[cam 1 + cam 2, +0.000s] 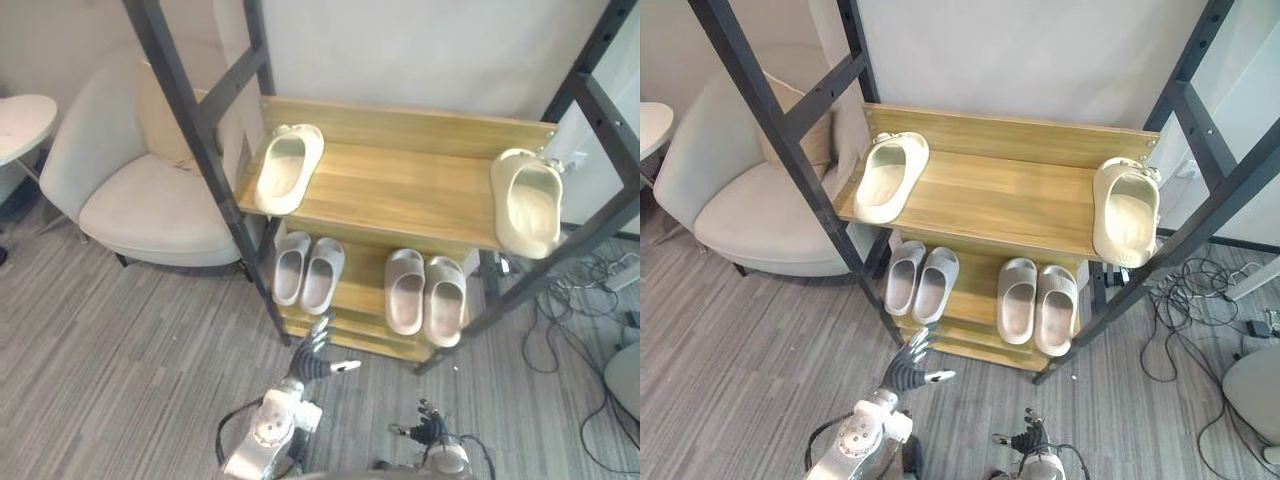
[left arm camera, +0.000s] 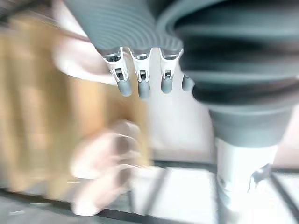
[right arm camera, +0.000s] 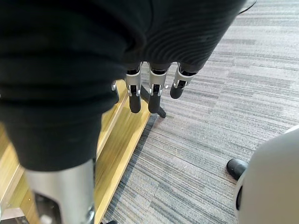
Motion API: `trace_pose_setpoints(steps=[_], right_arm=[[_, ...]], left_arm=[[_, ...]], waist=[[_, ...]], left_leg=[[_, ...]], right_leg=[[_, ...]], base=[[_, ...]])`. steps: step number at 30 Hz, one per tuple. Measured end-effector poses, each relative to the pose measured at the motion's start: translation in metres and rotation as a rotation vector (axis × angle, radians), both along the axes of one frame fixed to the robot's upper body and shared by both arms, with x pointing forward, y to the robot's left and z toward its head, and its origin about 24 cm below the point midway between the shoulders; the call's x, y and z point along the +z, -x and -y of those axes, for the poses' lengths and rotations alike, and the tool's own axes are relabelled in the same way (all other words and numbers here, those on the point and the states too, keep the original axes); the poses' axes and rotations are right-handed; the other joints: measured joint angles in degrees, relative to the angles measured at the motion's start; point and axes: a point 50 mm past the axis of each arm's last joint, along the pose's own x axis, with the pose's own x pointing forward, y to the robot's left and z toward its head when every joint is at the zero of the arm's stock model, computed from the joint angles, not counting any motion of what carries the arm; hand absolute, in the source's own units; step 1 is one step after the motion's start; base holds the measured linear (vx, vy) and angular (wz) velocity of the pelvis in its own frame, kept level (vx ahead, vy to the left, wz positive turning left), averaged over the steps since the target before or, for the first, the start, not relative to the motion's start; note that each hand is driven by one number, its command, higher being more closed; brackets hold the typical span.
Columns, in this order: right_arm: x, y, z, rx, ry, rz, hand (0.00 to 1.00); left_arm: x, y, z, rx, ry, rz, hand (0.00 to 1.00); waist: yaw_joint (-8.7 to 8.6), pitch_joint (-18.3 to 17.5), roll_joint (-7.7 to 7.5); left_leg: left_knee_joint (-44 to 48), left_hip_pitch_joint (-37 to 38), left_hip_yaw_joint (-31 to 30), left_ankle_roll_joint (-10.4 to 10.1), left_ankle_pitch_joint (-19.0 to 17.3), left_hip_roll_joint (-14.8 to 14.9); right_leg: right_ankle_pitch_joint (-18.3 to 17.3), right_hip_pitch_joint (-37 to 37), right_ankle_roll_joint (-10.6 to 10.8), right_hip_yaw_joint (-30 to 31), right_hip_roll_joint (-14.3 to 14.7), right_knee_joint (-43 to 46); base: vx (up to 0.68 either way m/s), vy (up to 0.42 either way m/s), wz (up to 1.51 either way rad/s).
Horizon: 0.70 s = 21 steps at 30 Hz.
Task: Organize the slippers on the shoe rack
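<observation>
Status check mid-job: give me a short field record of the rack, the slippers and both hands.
rack: shoe rack, wooden shelves, dark frame
top shelf: left cream slipper and right cream slipper, at opposite ends
lower shelf: left grey pair, right grey pair, each side by side
left robot hand: open, empty, raised before the rack's lower left
right robot hand: open, empty, low over floor

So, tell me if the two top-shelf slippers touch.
Apart. Left eye view: left slipper and right slipper sit at opposite ends of the top shelf, bare wood between.
</observation>
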Motion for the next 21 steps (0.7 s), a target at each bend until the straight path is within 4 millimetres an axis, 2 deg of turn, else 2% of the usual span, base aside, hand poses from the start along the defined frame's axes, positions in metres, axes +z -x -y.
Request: trace_pose_setpoints(steps=[6, 8, 12, 15, 19, 21], right_arm=[[0.001, -0.002, 0.0, 0.045, 0.002, 0.007, 0.0], [0.001, -0.003, -0.001, 0.068, -0.01, 0.006, 0.0], [0.001, -0.003, 0.001, 0.088, -0.014, 0.002, 0.0], [0.003, -0.003, 0.012, 0.1, 0.004, -0.004, 0.0], [0.004, -0.002, 0.019, 0.106, 0.018, -0.008, 0.0], [0.004, -0.003, 0.019, 0.11, 0.015, -0.008, 0.0]], left_arm=[[0.057, -0.03, 0.002, 0.016, -0.042, 0.309, 0.0], [0.078, -0.043, -0.006, 0.067, -0.05, 0.414, 0.0], [0.109, -0.065, -0.027, 0.2, -0.054, 0.547, 0.0], [0.135, -0.07, -0.04, 0.264, -0.053, 0.658, 0.0], [0.153, -0.078, -0.054, 0.329, -0.081, 0.737, 0.0], [0.159, -0.088, -0.07, 0.388, -0.129, 0.758, 0.0]], waist=[[-0.24, -0.9, 0.47], [-0.44, -1.0, 0.56], [-0.96, -1.1, 0.57], [-1.03, -1.2, 0.63], [-1.43, -1.3, 0.48], [-1.49, -1.4, 0.41]], left_leg=[[-0.1, 0.9, 0.0, -0.3, -0.2, 0.5], [0.0, 0.9, 0.1, -0.3, -0.2, 0.8], [0.0, 1.2, 0.5, -0.4, -0.2, 1.3], [0.0, 0.9, 1.4, -0.4, -0.2, 1.5], [0.0, 0.8, 1.7, -0.4, -0.2, 1.5], [-0.1, 0.8, 1.7, -0.4, -0.2, 1.5]], right_leg=[[0.6, 1.4, -0.5, 0.3, 1.1, -1.6], [0.9, 1.5, -0.9, 0.7, 1.6, -2.2], [1.7, 1.9, -1.1, 1.3, 2.1, -3.5], [2.3, 1.2, -1.2, 2.7, 2.1, -3.8], [2.9, 1.0, -1.2, 3.3, 2.1, -3.8], [3.3, 0.8, -1.1, 3.3, 2.2, -4.2]], base=[[0.01, -0.042, -0.05], [0.0, -0.032, -0.11], [-0.01, -0.025, -0.1], [-0.02, 0.007, -0.2], [-0.03, 0.022, -0.08], [-0.06, 0.019, -0.03]])
